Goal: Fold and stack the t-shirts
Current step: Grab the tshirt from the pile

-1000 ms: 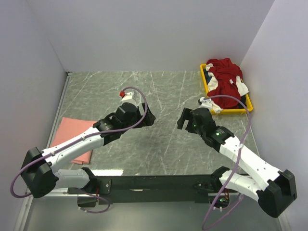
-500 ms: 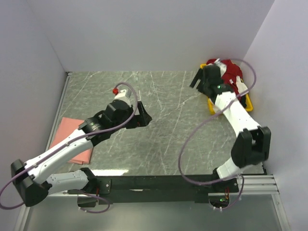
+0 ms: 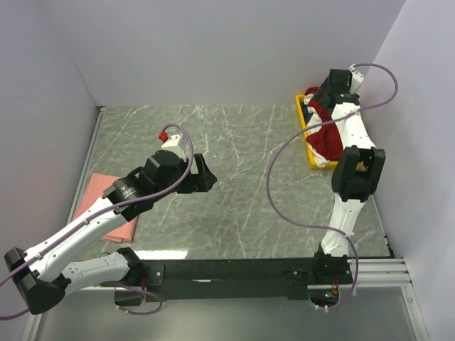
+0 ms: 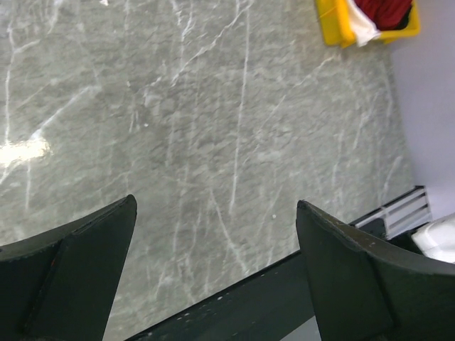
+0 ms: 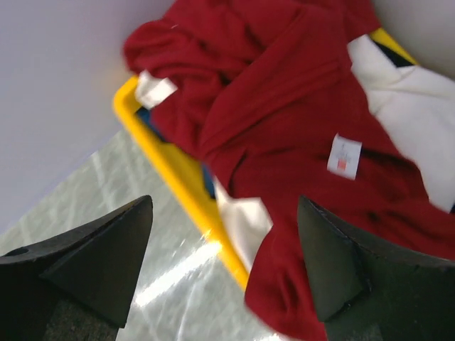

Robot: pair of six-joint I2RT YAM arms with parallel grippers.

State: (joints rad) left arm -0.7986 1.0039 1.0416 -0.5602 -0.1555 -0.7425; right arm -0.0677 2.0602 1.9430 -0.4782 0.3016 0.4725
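The dark red t-shirt (image 3: 328, 136) lies crumpled in the yellow bin (image 3: 311, 150) at the back right, over a white t-shirt (image 5: 416, 99). In the right wrist view the red cloth (image 5: 298, 106) fills the bin and hangs over its rim (image 5: 167, 167). My right gripper (image 3: 321, 98) is open and empty above the bin's far end. The salmon-pink t-shirt (image 3: 96, 190) lies folded flat at the table's left edge, partly under my left arm. My left gripper (image 3: 207, 174) is open and empty above bare table (image 4: 215, 202).
The table (image 3: 249, 142) is grey marble, walled on the left, back and right. The bin also shows in the left wrist view (image 4: 335, 25), far off. A black rail (image 3: 234, 270) runs along the near edge. Purple cables loop from both arms.
My right arm has swung from the table's middle out to the back right, over the bin. My left gripper has drifted a little left and toward the front. Both stayed open.
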